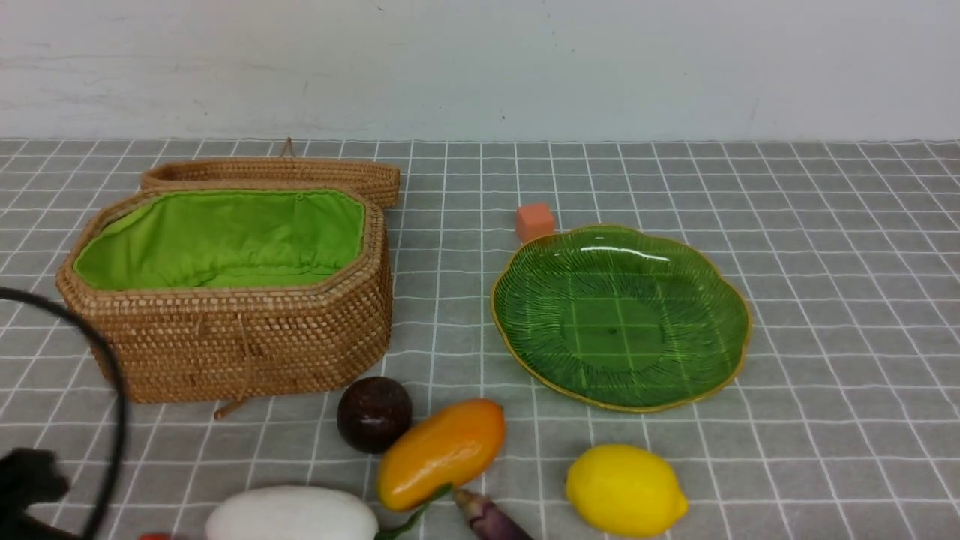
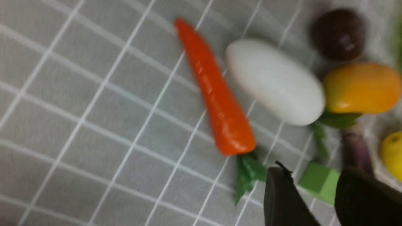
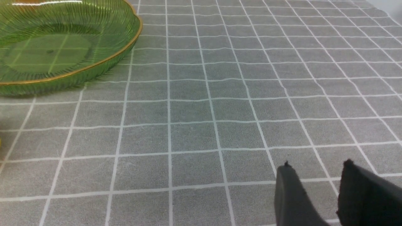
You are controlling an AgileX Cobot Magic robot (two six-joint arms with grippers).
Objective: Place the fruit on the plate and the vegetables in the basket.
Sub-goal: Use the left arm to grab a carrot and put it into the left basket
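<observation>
Carrot (image 2: pixel 220 91) lies on the cloth (image 2: pixel 94 131) just beside the white vegetable (image 2: pixel 276 81), long axis pointing its leafy end at the left gripper (image 2: pixel 314 171), the nearer one, jaws spread and empty.

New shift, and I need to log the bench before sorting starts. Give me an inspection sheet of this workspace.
Surface: grey checked tablecloth, lying flat.
Job's things: basket open, nothing seen inside, lid behind it; plate empty; maroon ball, mango, lemon, white vegetable, eggplant and carrot all on the tablecloth.
Clutter: orange cube behind the plate; green cube by the carrot's leaves.
End effectors: left end effector open, empty; right end effector open, empty, over bare tablecloth.
Cables: black cable at the front view's left edge.
Surroundings: white wall at the back.
</observation>
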